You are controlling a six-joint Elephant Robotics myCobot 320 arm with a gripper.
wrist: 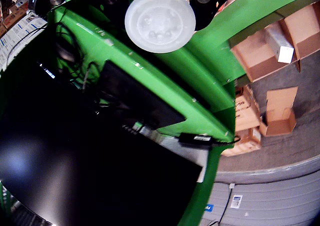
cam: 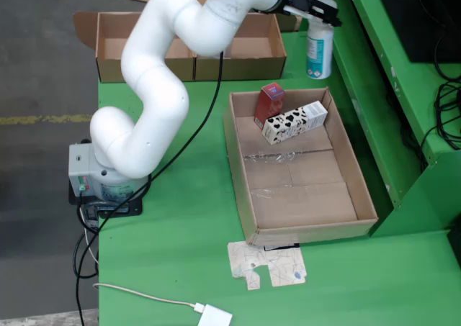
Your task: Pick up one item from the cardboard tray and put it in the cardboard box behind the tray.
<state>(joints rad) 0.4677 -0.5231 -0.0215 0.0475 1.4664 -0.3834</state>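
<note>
In the fixed view the gripper (cam: 323, 11) is seen at the top of the picture, reached out past the far end of the cardboard tray (cam: 360, 189). A white bottle (cam: 318, 49) with a teal label hangs upright directly beneath the gripper, its top hidden by the black gripper body; whether its base touches the green counter (cam: 180, 232) cannot be told. In the gripper-mounted view the round white end of the bottle (wrist: 160, 19) is seen close against the camera, so the bottle appears to be held, though the jaws themselves are not visible and their width cannot be told.

Below and to the left of the gripper, in the fixed view, the tray lies open on the counter. Two items are left in its far end: a red carton (cam: 270, 103) standing upright, and a cow-patterned carton (cam: 294, 122) lying on its side and touching the red one. The rest of the tray floor is bare cardboard with tape across it.

To the left of the gripper, at the counter's far edge, stands the cardboard box (cam: 245, 56), partly hidden by the white arm (cam: 155, 88). The gripper-mounted view shows a white carton inside.
</note>
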